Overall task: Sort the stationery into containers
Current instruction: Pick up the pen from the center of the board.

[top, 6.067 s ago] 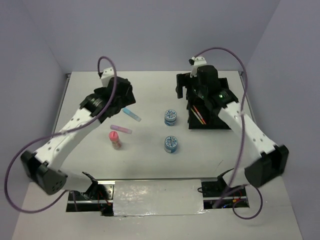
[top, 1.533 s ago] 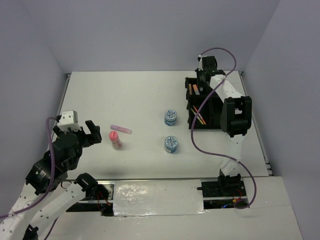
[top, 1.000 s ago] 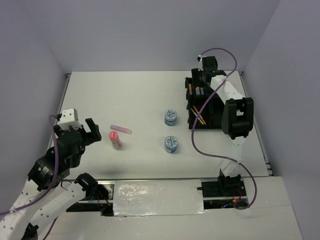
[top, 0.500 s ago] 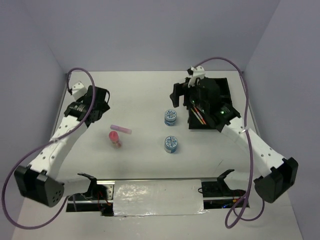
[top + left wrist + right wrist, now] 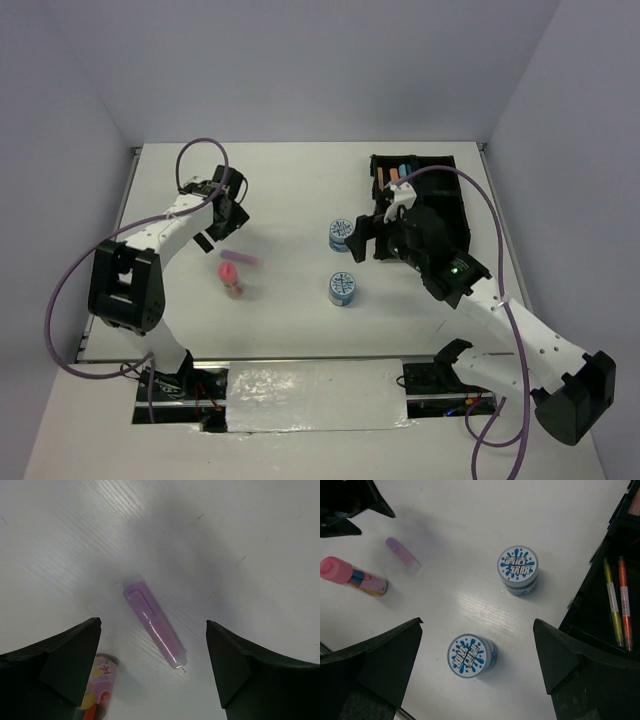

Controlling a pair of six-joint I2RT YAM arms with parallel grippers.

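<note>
Hovering with the left gripper [image 5: 152, 624] splayed wide over the purple highlighter [image 5: 161, 636], gripping nothing; same for the right gripper [image 5: 478, 622], spread empty above the blue-white tubs [image 5: 518, 570], near the black tray [image 5: 587, 615].

Pale purple on the highlighter [image 5: 154, 630], plain white on the surface [image 5: 240, 520], hot pink cap on the bottle [image 5: 352, 576] over a multicoloured label. White lids splashed blue with white lettering on far tub [image 5: 518, 570] and near tub [image 5: 470, 656], blue sides. Black for the tray [image 5: 448, 185], one yellow pen [image 5: 612, 605], one orange pen [image 5: 625, 605].
</note>
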